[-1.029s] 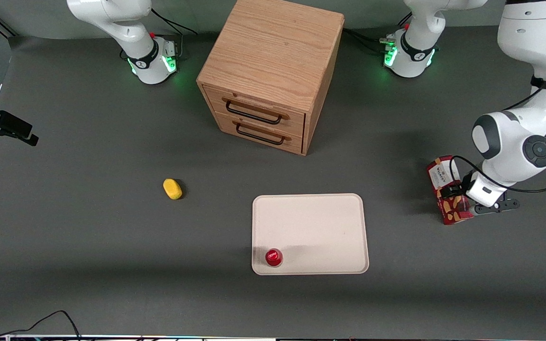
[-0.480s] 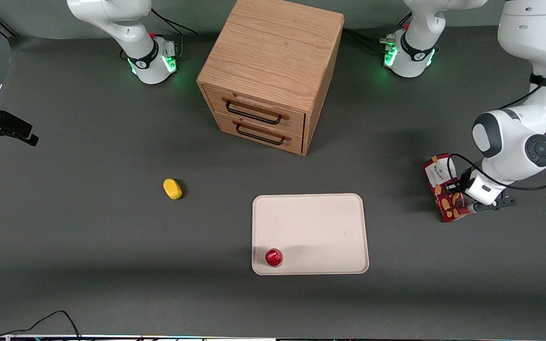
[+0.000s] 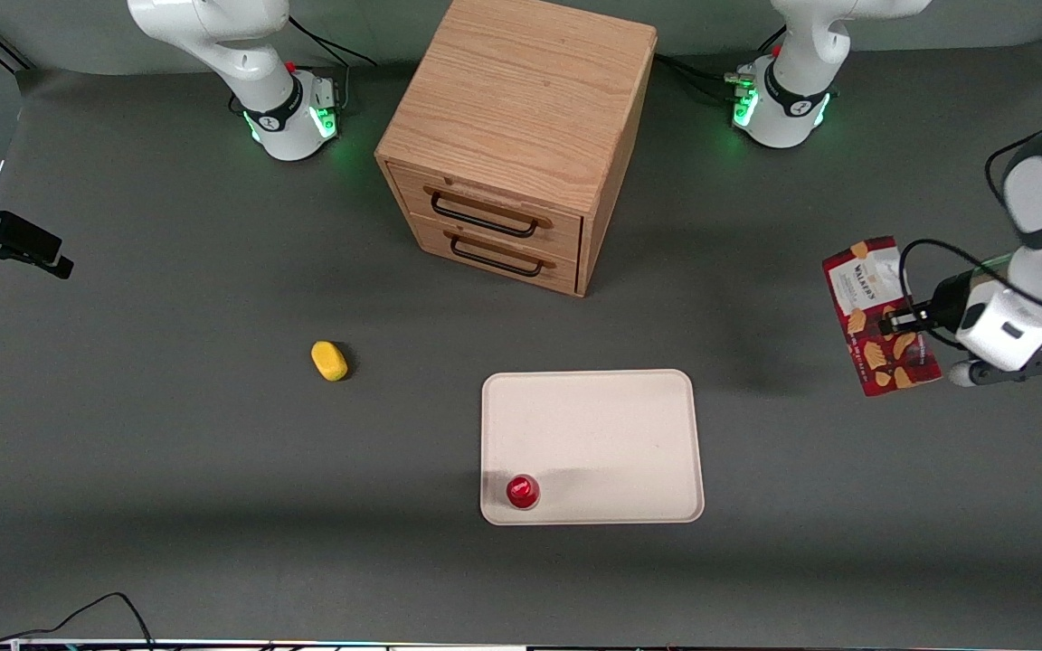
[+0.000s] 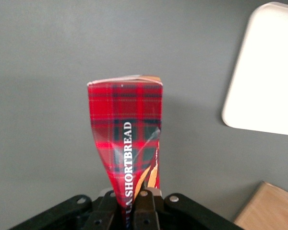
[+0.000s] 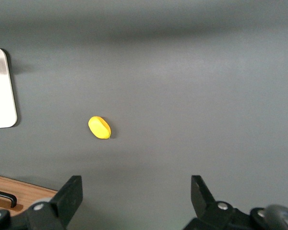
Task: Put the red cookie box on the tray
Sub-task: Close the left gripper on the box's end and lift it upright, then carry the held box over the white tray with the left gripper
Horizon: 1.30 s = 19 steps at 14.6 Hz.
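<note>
1. One gripper (image 3: 892, 323) concerns you: the working arm's, clamped tight on the red cookie box (image 3: 880, 316), whose carton wall pinches in between the fingers (image 4: 143, 207).
2. You have the box lifted off the grey table (image 3: 168, 434), toward the working arm's end from the tray (image 3: 629, 425) and well apart from it.
3. You can see a small red cap-like object (image 3: 522, 491) sitting on the tray in the corner nearest the front camera.
4. You will find the two-drawer wooden cabinet (image 3: 521, 136) farther from the front camera than the tray.
5. You have a yellow sponge (image 3: 329, 360) lying toward the parked arm's end from the tray.
</note>
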{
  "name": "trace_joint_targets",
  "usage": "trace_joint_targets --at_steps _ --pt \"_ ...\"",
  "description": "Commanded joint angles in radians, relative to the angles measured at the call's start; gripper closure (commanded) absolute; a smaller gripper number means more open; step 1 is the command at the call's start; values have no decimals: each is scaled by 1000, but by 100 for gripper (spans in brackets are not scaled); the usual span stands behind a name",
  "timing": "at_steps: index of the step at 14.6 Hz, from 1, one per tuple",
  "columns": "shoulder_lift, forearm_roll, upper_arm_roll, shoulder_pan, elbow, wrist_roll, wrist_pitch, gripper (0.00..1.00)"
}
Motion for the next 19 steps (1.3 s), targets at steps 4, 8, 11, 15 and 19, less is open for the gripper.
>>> trace_joint_targets --at_steps 4,8,11,15,19 --pt "153 80 -136 -38 330 -282 -137 100" --pt "292 143 -262 -70 393 -587 -34 100" --pt "393 237 -331 -103 393 -770 129 100" --pt "531 333 -362 -123 392 -827 336 100" --pt "595 395 -365 -127 384 -817 415 100"
